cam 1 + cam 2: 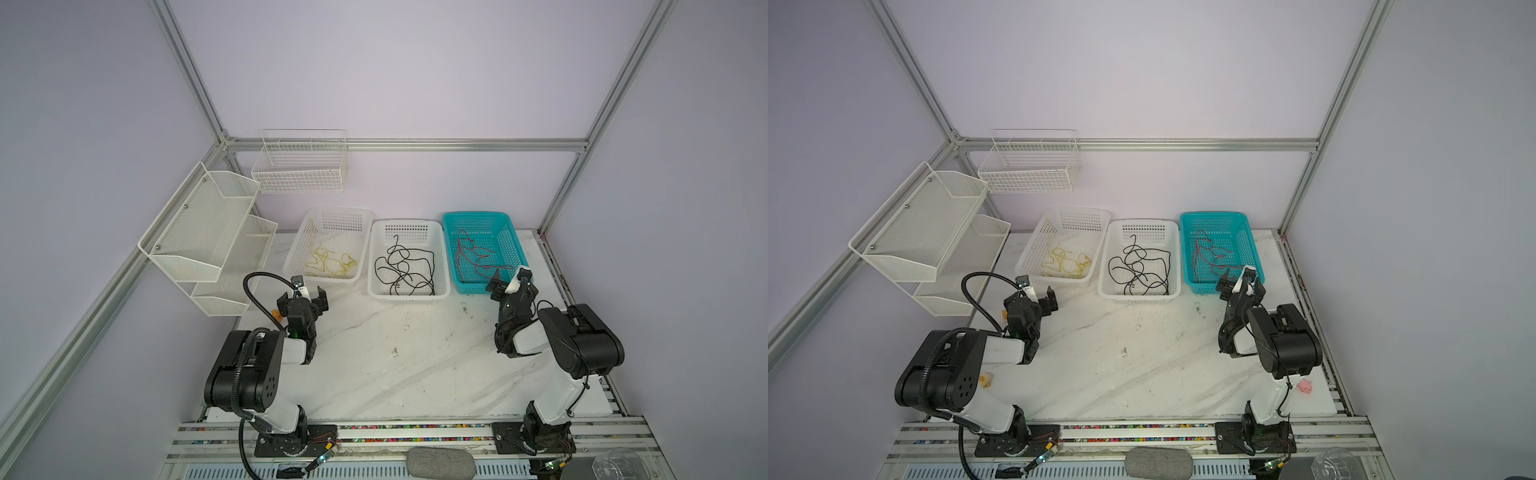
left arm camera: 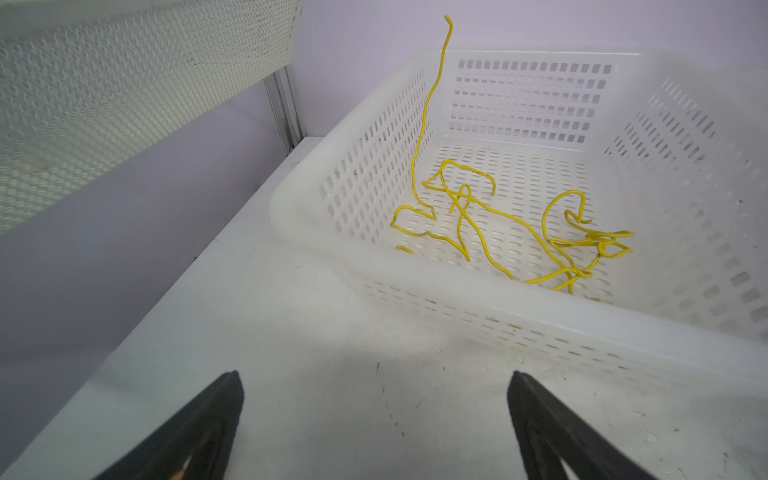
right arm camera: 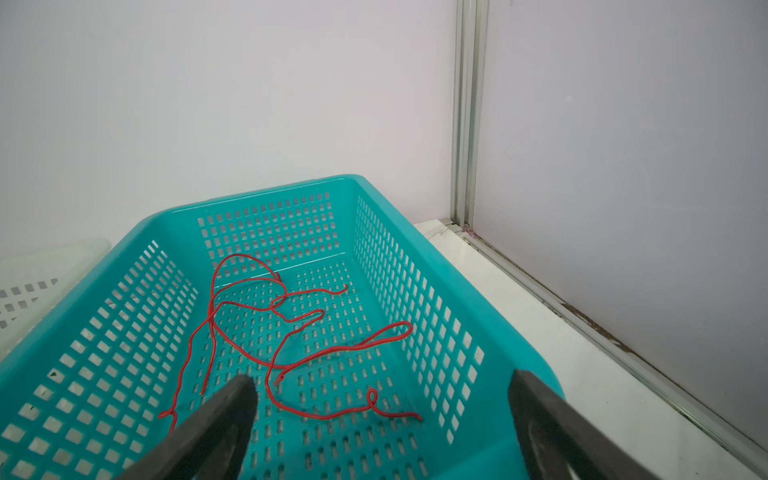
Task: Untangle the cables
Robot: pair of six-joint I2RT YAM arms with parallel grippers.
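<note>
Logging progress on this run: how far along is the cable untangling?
Done: colours look sorted, yellow cables in the left white basket, black cables in the middle white basket, red cables in the teal basket. In hand: nothing; left gripper and right gripper open, empty. Left: each pile lies in crossing loops.

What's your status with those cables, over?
Open and empty: left tool, right tool. Sorted by colour: yellow cables, black cables, red cables, each bunch loosely looped. Nothing in the way.
</note>
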